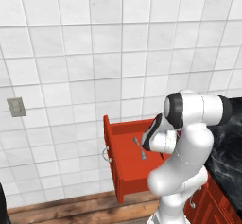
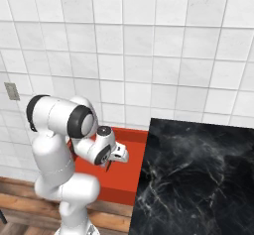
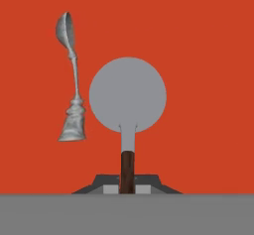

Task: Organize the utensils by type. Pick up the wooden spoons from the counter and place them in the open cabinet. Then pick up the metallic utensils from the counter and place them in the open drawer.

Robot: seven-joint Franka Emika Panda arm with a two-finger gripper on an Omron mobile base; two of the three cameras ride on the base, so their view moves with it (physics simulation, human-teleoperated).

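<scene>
Left base view: a metal utensil point(image 1: 140, 149) lies in the open drawer point(image 1: 124, 171). Right base view: the gripper point(image 2: 112, 162) hangs above the drawer floor. Hand view: the jaws clamp a round-headed metal utensil point(image 3: 127, 100); a tilted release risks it striking the first.

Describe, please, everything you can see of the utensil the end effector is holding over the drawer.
The held utensil has a flat, round, plain grey head that narrows into a short grey neck, then a dark brown handle that looks wooden. The shut end effector clamps that handle, so its end is hidden. It is held roughly level over the red floor of the open drawer, not visibly touching it. A silver metal spoon lies apart beside it on the drawer floor.
</scene>
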